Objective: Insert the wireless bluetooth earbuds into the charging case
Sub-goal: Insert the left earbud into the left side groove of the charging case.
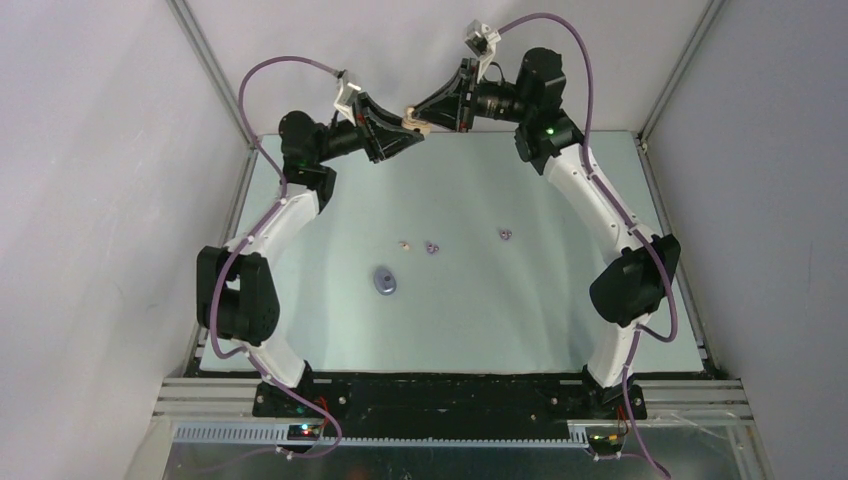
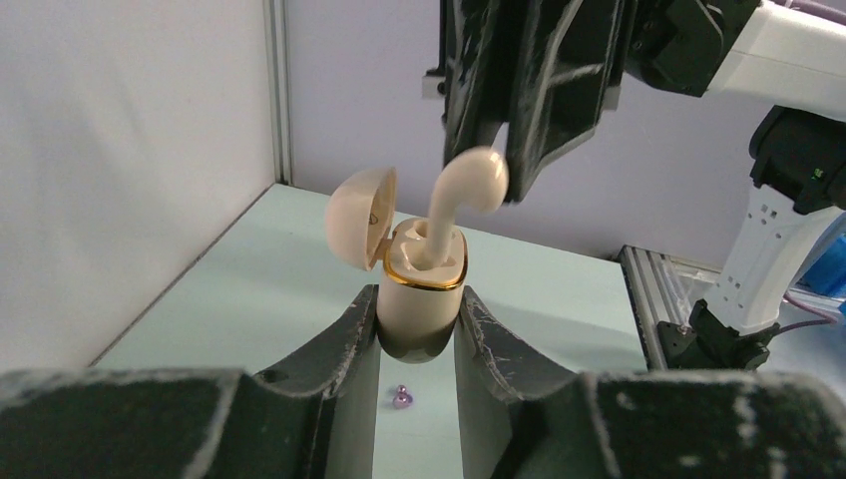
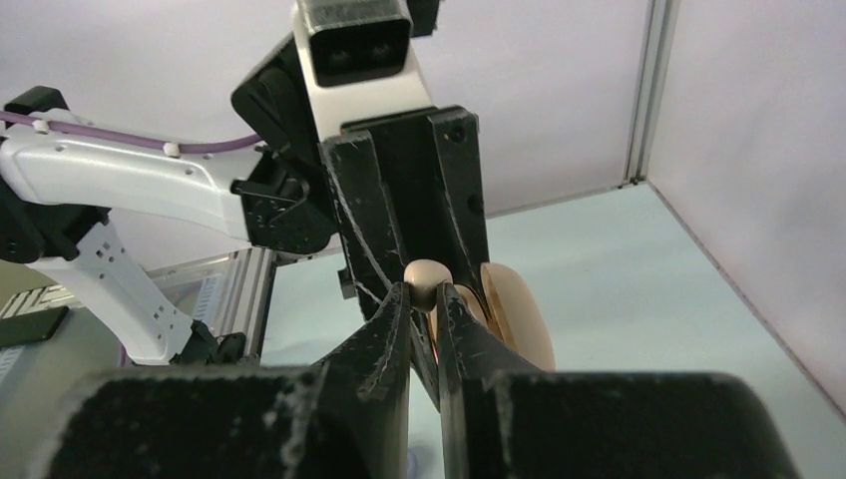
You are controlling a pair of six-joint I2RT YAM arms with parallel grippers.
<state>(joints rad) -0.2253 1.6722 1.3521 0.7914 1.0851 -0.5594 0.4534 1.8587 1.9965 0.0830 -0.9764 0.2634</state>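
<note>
In your top view the spot where the arms met was tiny, and the cream charging case (image 1: 413, 122) could hardly be told from what touched it. From the right wrist, fingers hid most of the case. How deep the stem sat, you could not tell. Your left gripper (image 2: 417, 304) was clenched on the case's body, with its lid (image 2: 361, 217) hinged open and a gold rim round the mouth. Your right gripper (image 3: 424, 299) pinched a cream earbud (image 2: 464, 190) by its head just above the case, stem down into a well. On the table (image 1: 560, 300), well apart from the case, lay a second cream earbud (image 1: 404, 243), a purple earbud (image 1: 431, 247) beside it, another purple earbud (image 1: 506, 235), and a purple case (image 1: 384, 281).
</note>
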